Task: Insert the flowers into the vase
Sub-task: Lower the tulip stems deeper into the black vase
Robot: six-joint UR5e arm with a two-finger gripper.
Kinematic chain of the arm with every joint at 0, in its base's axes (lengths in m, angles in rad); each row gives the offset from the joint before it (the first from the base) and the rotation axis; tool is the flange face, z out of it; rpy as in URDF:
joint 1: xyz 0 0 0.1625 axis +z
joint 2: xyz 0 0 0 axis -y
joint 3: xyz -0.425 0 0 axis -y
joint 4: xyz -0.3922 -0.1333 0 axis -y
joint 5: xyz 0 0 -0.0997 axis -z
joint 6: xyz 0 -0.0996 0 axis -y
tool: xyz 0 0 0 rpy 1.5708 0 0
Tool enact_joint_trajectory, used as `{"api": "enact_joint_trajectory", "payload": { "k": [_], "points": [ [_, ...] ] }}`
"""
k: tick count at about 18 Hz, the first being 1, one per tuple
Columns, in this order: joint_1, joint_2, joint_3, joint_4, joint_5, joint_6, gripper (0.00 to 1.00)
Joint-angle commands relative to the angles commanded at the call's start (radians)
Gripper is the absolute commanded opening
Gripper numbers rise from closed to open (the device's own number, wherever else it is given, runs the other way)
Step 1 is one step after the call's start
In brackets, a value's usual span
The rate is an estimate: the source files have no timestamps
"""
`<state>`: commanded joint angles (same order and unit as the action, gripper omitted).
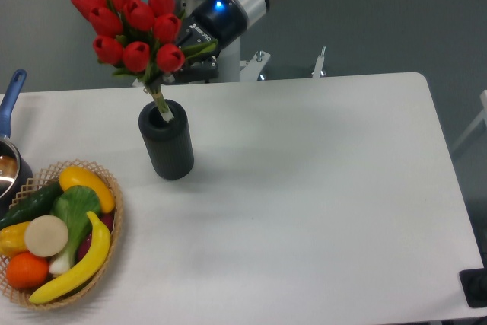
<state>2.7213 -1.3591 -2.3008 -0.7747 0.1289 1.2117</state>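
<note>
Nine-odd red tulip buds on green stems: stem ends just above the mouth of matte black cylinder vase, heads leaning left above it.
My pincer: behind vase, beside the buds; grip hidden, cannot tell.

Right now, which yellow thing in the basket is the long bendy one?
The banana, curving along the basket's right edge. The other yellow things, one at the top and one on the left, are short and plump.
</note>
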Motion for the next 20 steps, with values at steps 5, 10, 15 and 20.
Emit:
{"api": "enact_joint_trajectory", "payload": {
  "k": [5,10,15,20],
  "points": [
    [0.015,-0.002,-0.069,0.000,-0.064,0.081,0.12],
    [0.014,-0.011,-0.113,-0.002,-0.064,0.127,0.16],
    [0.028,-0.023,-0.178,0.000,-0.061,0.215,0.16],
    [0.029,-0.063,-0.203,0.000,-0.060,0.285,0.19]
  ]
}}
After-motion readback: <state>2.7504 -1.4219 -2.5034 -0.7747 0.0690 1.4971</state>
